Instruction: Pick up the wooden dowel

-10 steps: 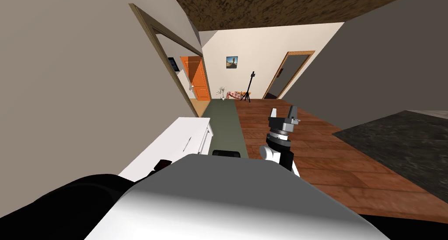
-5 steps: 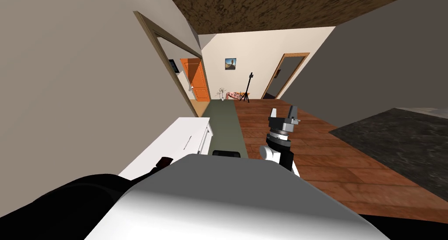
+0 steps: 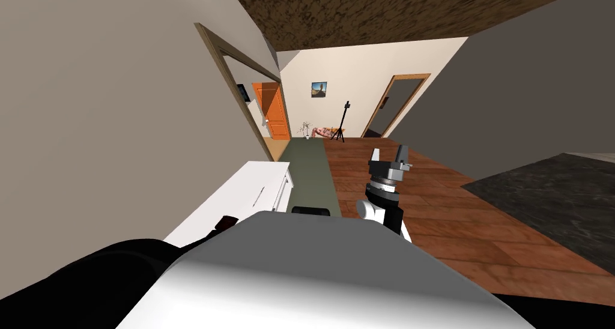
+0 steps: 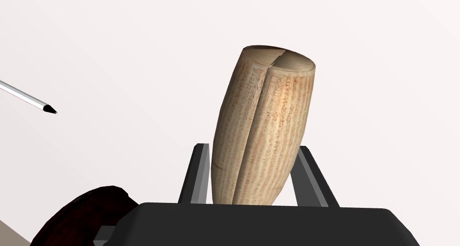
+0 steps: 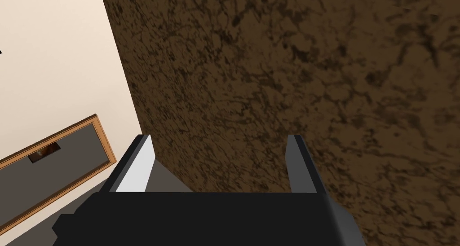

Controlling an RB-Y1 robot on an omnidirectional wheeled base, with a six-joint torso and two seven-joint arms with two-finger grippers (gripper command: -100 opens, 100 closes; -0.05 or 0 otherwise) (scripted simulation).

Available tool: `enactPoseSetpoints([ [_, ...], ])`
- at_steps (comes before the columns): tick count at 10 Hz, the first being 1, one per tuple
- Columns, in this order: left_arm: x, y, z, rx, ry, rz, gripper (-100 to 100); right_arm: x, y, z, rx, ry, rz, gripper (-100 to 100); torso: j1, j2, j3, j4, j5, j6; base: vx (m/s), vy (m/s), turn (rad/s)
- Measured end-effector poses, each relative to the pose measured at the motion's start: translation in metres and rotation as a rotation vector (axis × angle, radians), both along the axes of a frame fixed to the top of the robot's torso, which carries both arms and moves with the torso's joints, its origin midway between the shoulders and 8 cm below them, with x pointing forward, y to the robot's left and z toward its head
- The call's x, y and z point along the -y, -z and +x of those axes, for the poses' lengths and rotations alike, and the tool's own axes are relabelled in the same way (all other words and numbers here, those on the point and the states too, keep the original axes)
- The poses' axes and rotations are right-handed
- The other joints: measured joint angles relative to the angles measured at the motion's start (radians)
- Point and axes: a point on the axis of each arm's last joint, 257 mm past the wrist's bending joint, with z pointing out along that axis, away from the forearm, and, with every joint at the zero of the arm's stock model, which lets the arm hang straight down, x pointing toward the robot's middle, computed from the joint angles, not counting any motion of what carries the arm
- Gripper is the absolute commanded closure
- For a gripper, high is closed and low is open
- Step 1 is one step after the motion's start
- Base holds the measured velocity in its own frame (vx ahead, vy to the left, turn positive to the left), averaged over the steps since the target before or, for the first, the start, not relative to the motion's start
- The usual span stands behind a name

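One dowel: the wooden dowel point(image 4: 263, 126) is short and thick. It is pale tan with thin brown lines, and its flat far end has a split across it.
Where the dowel is: it sits right between the two fingers of the left gripper point(image 4: 252, 147). It sticks out well past their tips, away from the dark gripper body.
Left gripper: its fingers point(image 4: 197, 171) press on the dowel, one on each side, and hold it tight.
Behind the dowel: the flat white top of the white cabinet point(image 3: 240, 193), which stands on my left by the wall. I cannot tell if the dowel's far end touches the top.
Thin stick: a silver stick with a black tip point(image 4: 27, 99) lies on the white top, well apart from the dowel.
Dark red thing: a round dark red thing point(image 4: 85, 214) shows just beside the left gripper's body. I cannot tell what it is.
Right gripper: the right gripper point(image 3: 390, 154) is held up over the brown wood floor point(image 3: 444, 193), on my right. Its two fingers stand apart with nothing between them.
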Motion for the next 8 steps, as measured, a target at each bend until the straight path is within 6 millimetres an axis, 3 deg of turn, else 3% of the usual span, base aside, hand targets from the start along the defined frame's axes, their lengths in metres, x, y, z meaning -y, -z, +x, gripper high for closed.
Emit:
enactPoseSetpoints([
  [7, 0.017, -0.018, -0.068, -0.004, 0.063, 0.001, 100, 0.0, 0.0, 0.0, 0.0, 0.0, 0.0, 0, -0.001, -0.001, -0.001, -0.001, -0.001, 0.001, 0.128, 0.025, 0.082],
  [8, 0.018, -0.019, -0.069, -0.002, 0.066, 0.001, 0, 0.0, 0.0, 0.0, 0.0, 0.0, 0.0, 0, -0.001, 0.003, 0.001, 0.0, 0.0, 0.002, 0.011, 0.001, -0.007],
])
